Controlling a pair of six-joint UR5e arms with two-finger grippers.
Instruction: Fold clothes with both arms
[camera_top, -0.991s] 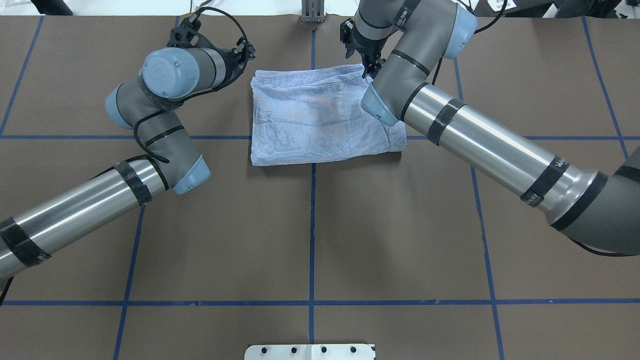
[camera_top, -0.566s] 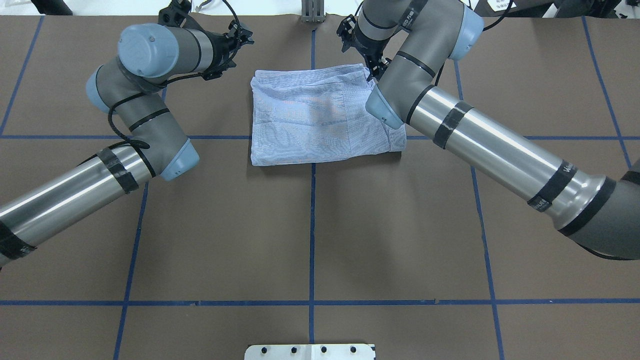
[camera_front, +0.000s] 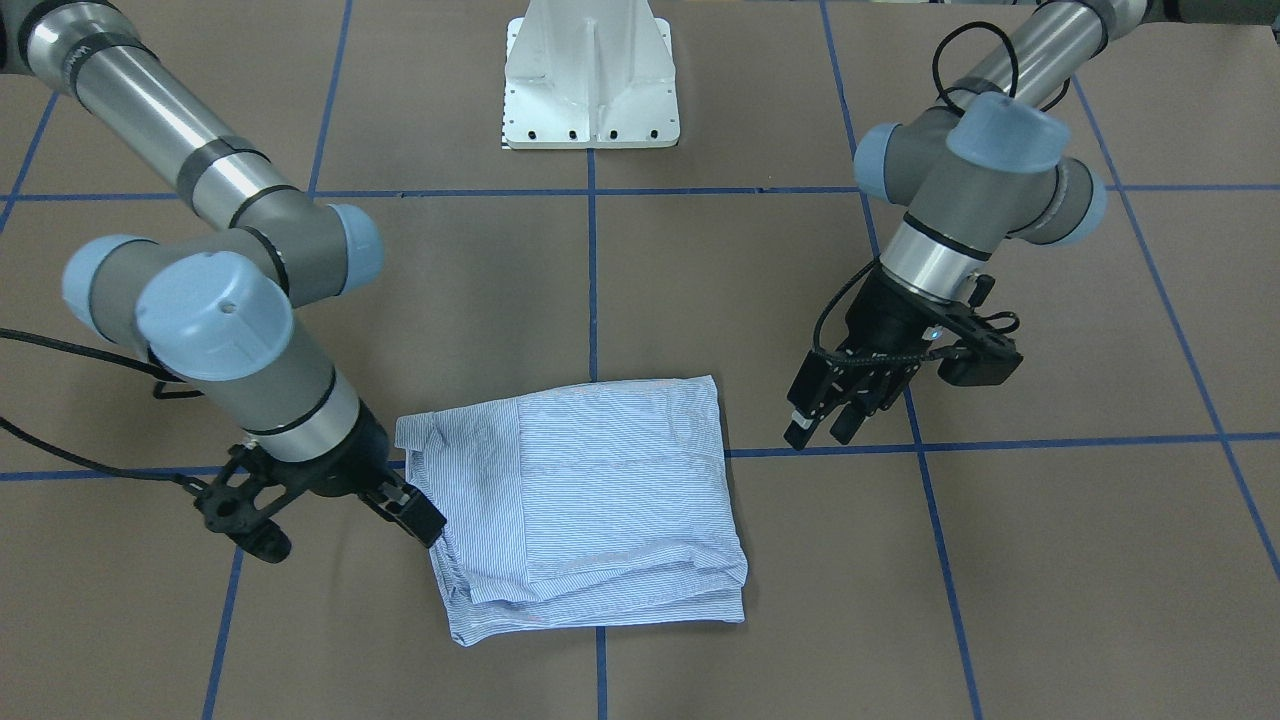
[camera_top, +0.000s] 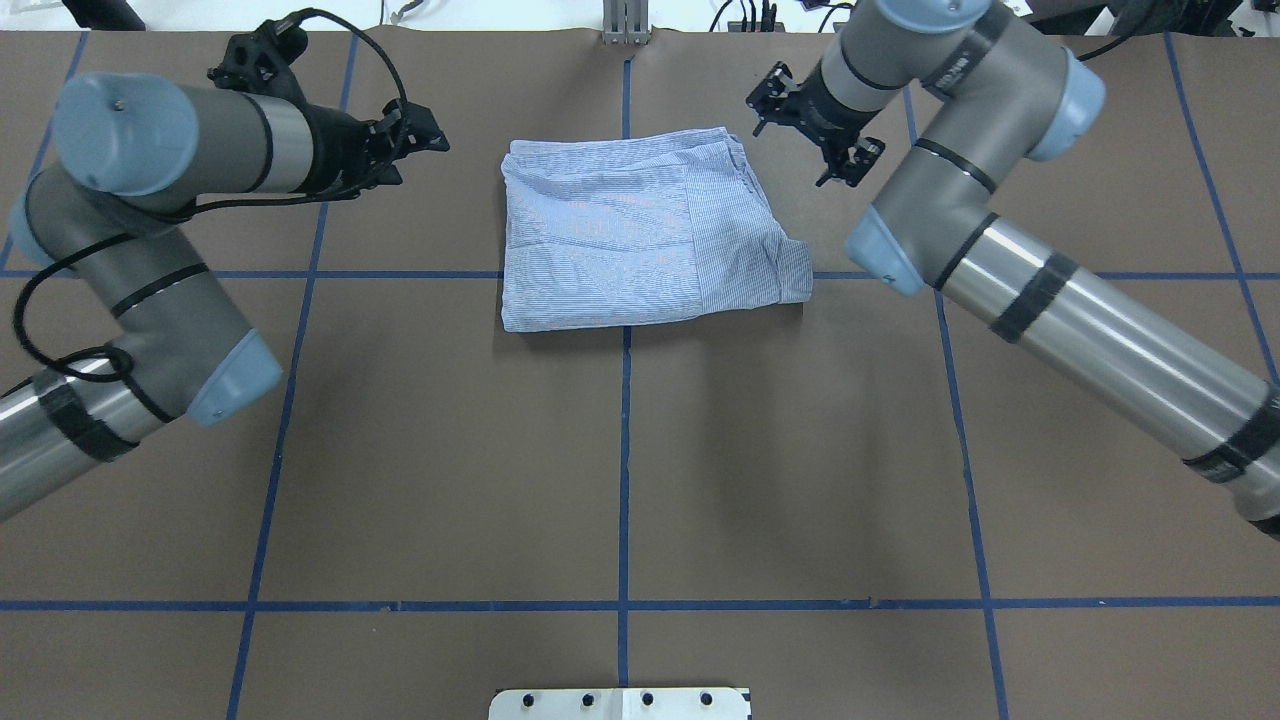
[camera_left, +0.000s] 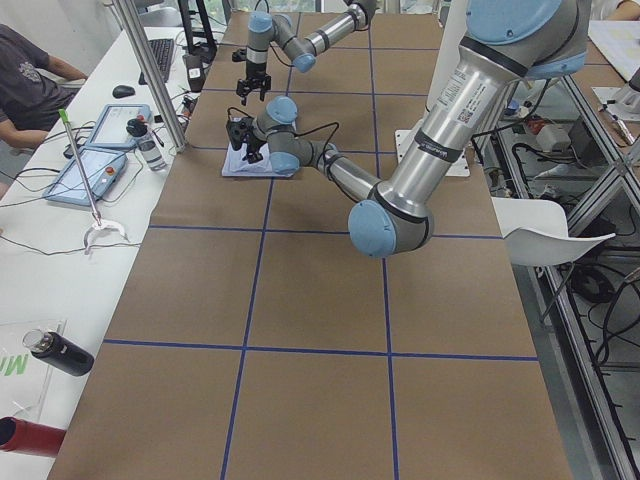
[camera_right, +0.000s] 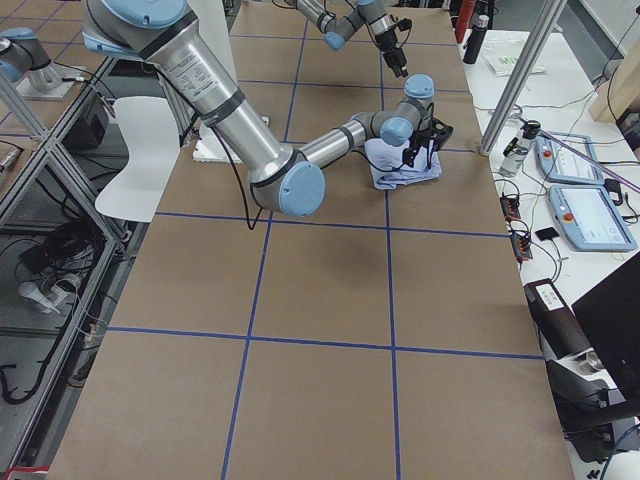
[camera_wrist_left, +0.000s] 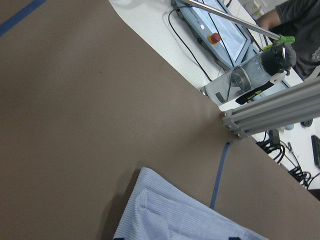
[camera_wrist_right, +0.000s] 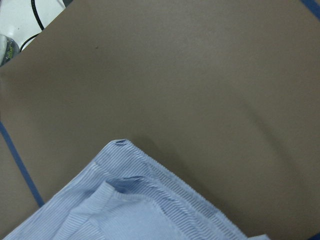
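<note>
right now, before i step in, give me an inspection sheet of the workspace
surface: brown table with a blue tape grid.
job's things: striped shirt folded into a rectangle, lying free.
clutter: nothing seen.
grippers: left gripper open, empty, apart from the shirt; right gripper beside the shirt's edge, contact and state unclear.
cables: black cable loops over the left wrist, off the cloth.
surroundings: white pedestal; side bench with a tablet and a seated person.
</note>
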